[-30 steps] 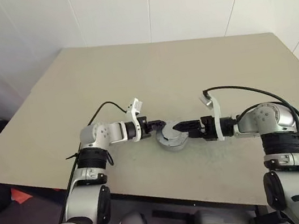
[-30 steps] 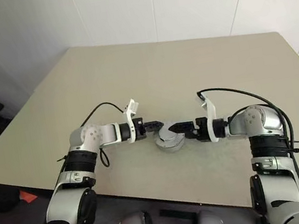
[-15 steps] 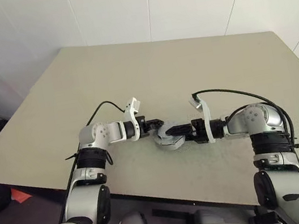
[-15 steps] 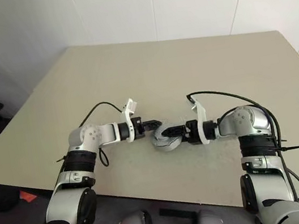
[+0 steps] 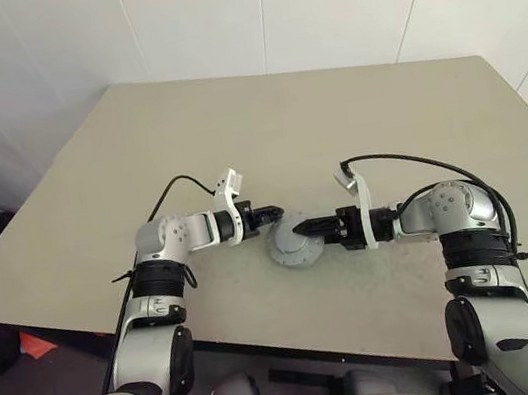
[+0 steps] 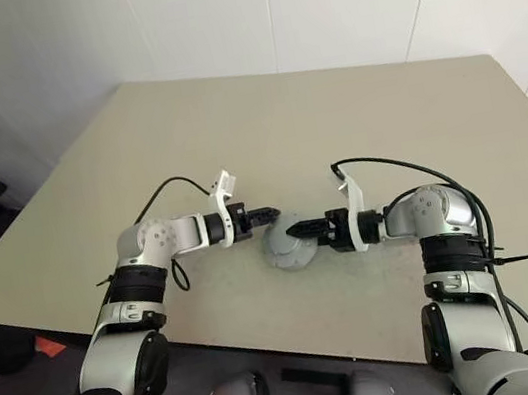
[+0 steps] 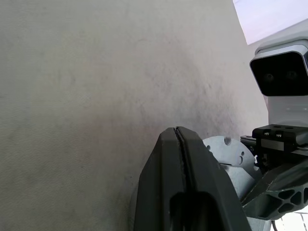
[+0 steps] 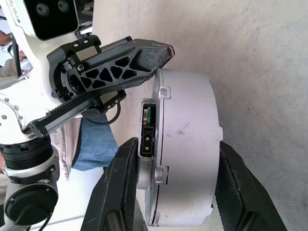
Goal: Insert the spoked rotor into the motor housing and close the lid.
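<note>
looks like the closing step: the motor housing [image 8: 185, 149] is sitting mid-frame on the table [image 5: 353, 122], lid already down (i think). right gripper [image 8: 171, 185] is straddling it, left gripper [image 7: 179, 144] pinched empty beside. next: squeeze evenly.

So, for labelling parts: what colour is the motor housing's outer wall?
Plain light grey metal; the motor housing shows best in the right wrist view.

Robot arms: silver-grey shells, black joints, white wrist brackets.

Left gripper [image 5: 269, 214] and right gripper [image 5: 301, 225] each have two black fingers; in the right wrist view the left gripper's finger shows open triangular lattice webbing. A white bracket carrying a dark twin-lens camera sits at each wrist. Black cables loop from the wrists back along both forearms. Black ribbed bands ring the elbows.
</note>
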